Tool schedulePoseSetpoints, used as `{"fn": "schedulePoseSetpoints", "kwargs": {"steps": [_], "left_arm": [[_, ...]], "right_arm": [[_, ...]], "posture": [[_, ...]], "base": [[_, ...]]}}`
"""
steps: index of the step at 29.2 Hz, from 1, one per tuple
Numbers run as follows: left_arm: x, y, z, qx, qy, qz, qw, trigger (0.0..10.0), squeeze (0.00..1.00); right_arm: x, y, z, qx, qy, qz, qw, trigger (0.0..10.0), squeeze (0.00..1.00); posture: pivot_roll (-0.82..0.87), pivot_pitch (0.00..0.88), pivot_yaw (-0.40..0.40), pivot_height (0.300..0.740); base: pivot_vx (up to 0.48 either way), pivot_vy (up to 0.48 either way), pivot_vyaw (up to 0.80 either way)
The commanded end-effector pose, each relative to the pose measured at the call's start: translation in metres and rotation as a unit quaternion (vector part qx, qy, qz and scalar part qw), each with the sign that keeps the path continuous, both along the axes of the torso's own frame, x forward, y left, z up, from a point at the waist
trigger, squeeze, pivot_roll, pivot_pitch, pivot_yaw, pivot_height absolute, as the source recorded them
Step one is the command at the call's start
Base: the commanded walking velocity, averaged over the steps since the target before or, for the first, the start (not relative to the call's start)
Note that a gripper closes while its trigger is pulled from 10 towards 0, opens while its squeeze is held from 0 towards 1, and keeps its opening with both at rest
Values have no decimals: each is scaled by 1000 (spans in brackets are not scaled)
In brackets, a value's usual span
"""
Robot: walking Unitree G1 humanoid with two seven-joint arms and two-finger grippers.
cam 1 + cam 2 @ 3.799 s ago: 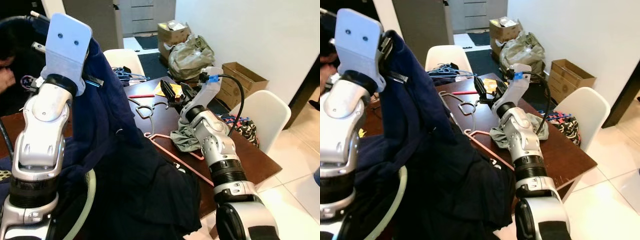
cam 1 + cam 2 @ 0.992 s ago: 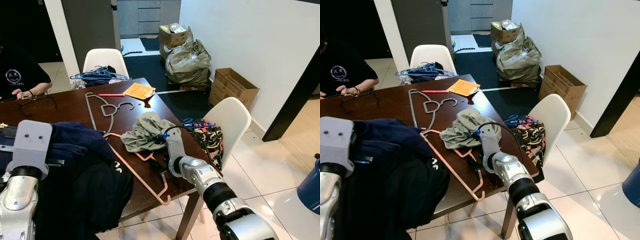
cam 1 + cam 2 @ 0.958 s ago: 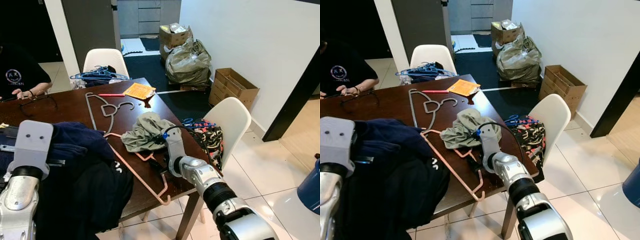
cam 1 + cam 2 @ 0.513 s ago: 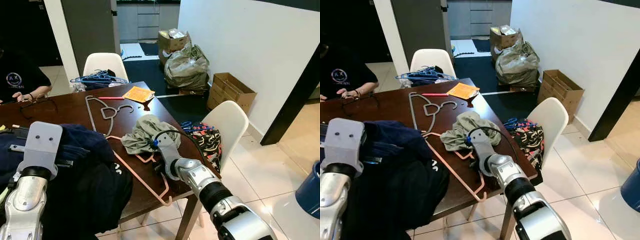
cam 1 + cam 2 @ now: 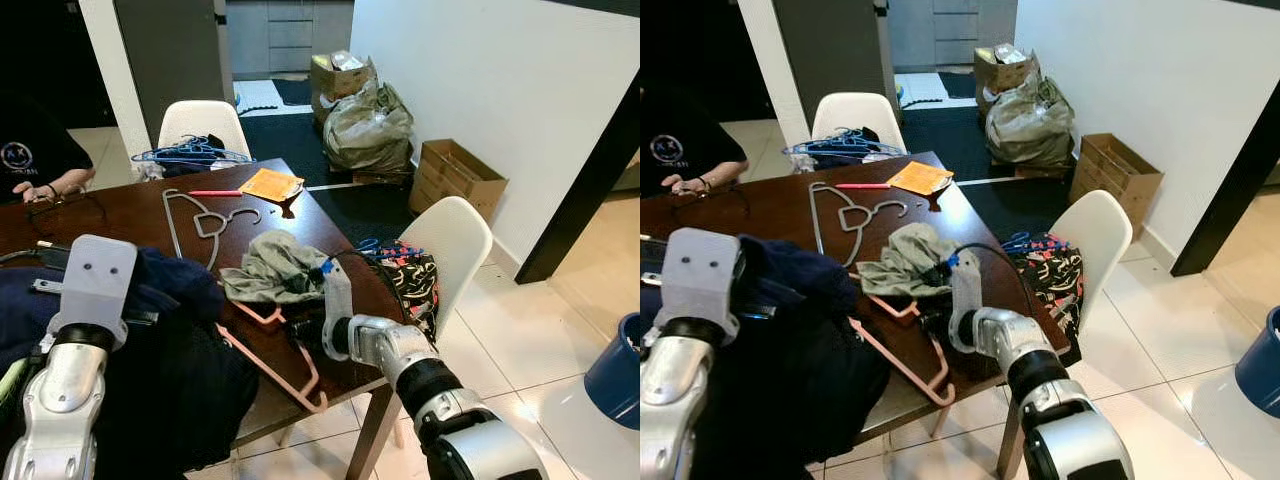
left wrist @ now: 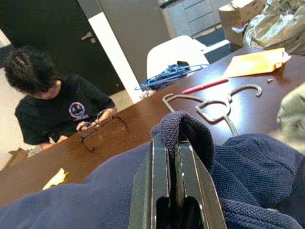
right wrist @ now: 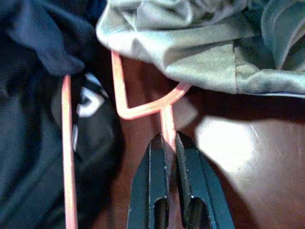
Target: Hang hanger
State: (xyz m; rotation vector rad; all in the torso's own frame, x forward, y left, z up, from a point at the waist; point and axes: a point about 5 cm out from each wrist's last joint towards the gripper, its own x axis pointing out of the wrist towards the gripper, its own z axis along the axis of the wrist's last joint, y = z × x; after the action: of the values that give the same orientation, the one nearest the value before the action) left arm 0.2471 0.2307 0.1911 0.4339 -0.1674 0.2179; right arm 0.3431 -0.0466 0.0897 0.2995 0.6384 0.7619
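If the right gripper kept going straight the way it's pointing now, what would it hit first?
The right gripper, shut on the pink hanger, points along its stem. Going on, it would probably meet the hanger's bend first, then the grey-green cloth beyond it.

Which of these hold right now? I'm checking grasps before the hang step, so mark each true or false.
1. The right gripper is shut on the pink hanger. True.
2. The left gripper is open over bare table. False: it is shut on the navy garment.
3. A grey hanger lies on the table. True.
4. The olive cloth hangs on a chair. False: it lies on the table.
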Motion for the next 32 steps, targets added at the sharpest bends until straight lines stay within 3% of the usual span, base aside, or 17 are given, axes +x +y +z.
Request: {"fn": "schedulePoseSetpoints", "kwargs": {"steps": [1,11,13,14,19,24,32], "left_arm": [[3,-6,-5,-1,5,-3,1000,10000,0],[5,-18,-8,-7,4,-21,1000,10000,0],[6,-20,-8,-7,3,-22,1000,10000,0],[6,-20,-8,-7,3,-22,1000,10000,0],[8,-26,-9,-7,2,-29,1000,10000,0],[9,-28,-9,-4,-1,-33,999,10000,0],[9,-29,-9,-3,-1,-35,999,10000,0]], "right_arm": [[5,5,14,48,5,-14,999,0,0],[9,-1,24,103,43,-20,994,0,0],[14,-7,36,179,86,-44,979,0,0],[14,-7,36,179,86,-44,979,0,0],[15,-4,61,283,122,-23,951,0,0],[12,5,72,313,129,-4,941,0,0],[9,12,75,319,131,11,939,0,0]], "posture": [[114,0,-33,740],[115,0,-32,740],[115,0,-32,740],[115,0,-32,740],[109,0,-34,740],[108,0,-34,740],[106,0,-33,740]], "base": [[0,0,0],[0,0,0],[0,0,0],[0,0,0],[0,0,0],[0,0,0],[0,0,0]]}}
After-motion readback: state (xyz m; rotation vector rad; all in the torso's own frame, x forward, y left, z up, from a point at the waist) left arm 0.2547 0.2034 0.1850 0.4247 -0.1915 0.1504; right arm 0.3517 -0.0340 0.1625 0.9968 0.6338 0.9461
